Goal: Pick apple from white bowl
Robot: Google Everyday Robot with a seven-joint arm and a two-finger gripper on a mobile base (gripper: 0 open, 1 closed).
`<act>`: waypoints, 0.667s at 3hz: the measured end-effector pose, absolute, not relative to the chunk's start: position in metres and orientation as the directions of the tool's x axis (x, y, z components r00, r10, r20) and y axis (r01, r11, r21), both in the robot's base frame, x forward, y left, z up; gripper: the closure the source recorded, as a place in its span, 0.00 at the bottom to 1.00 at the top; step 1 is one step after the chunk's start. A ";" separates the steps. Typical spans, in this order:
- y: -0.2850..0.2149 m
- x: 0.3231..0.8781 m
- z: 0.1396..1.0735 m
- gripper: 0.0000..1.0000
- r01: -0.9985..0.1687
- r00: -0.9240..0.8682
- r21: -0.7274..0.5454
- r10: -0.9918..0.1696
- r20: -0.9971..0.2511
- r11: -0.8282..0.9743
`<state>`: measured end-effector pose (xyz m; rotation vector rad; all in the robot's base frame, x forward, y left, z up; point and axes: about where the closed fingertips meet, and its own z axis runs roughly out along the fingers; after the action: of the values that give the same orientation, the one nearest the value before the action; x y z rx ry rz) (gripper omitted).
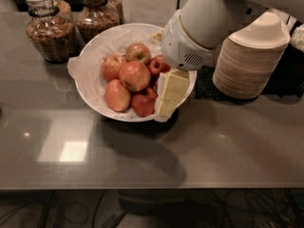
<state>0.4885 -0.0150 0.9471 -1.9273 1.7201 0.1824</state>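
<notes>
- Camera view: a dark grey table [223,151] seen from above, with a pale patch of reflected light at its left.
- The white bowl [95,49] stands at the back middle of the table, lined with crinkled white paper that sticks out over its left rim.
- The apple [135,75], large and orange-red with a pale blush, lies on top of the pile near the middle of the bowl.
- Around it, touching it, lie other apples: one behind [138,52], one to the left [112,66], a pinkish-orange one in front left [117,95], a dark-red one in front [143,102] and a small dark-red one to the right [158,65].
- The gripper [167,103], cream-coloured, hangs over the right side of the bowl, just beside the apple, its tip near the front rim; the claw is wide apart.
- The arm's white housing [190,46] covers the bowl's back right rim.
- Two glass jars [50,27] with brown contents stand behind the bowl at the left.
- A stack of beige disposable bowls [249,56] stands right of the white bowl.
</notes>
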 end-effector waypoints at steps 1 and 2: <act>0.001 0.501 0.930 0.00 -0.959 0.175 -0.280 -0.879 -0.443 -0.049; 0.004 0.520 0.929 0.00 -0.946 0.189 -0.323 -0.871 -0.453 -0.037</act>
<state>0.5203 0.0044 0.9294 -1.9199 1.6953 0.1751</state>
